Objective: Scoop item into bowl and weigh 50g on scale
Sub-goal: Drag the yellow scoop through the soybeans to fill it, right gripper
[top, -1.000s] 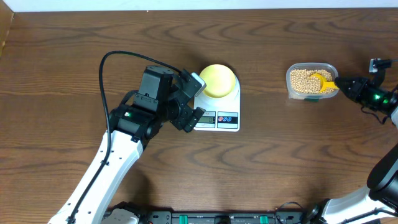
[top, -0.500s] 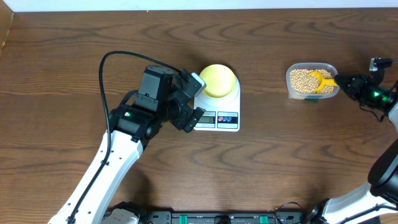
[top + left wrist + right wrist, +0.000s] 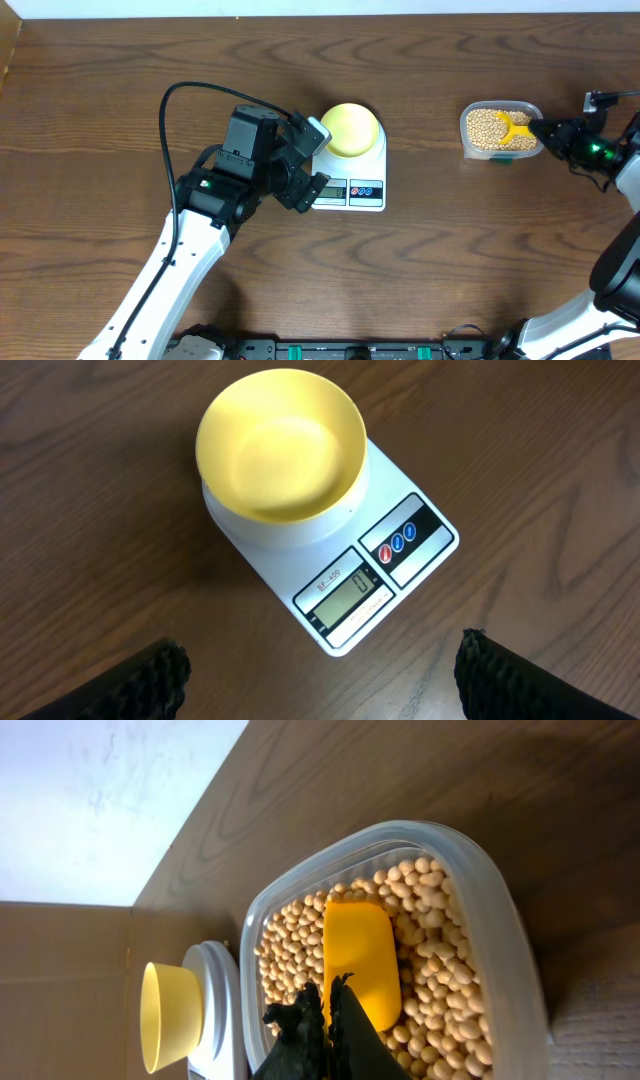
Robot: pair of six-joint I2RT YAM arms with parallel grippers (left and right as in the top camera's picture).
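Pretty early in the job, I'd say. The bowl [image 3: 281, 444] is already sitting on the scale [image 3: 345, 565], center of the overhead view, but it's empty and the display looks like 0. All the beans [image 3: 488, 128] are over in the tub [image 3: 500, 106] at upper right. The right hand [image 3: 325, 1012] is clamped on the scoop [image 3: 362, 965], which lies in the beans. The left hand [image 3: 318, 670] is wide open, hovering near the scale. Scooping, pouring and reaching 50g are all left.
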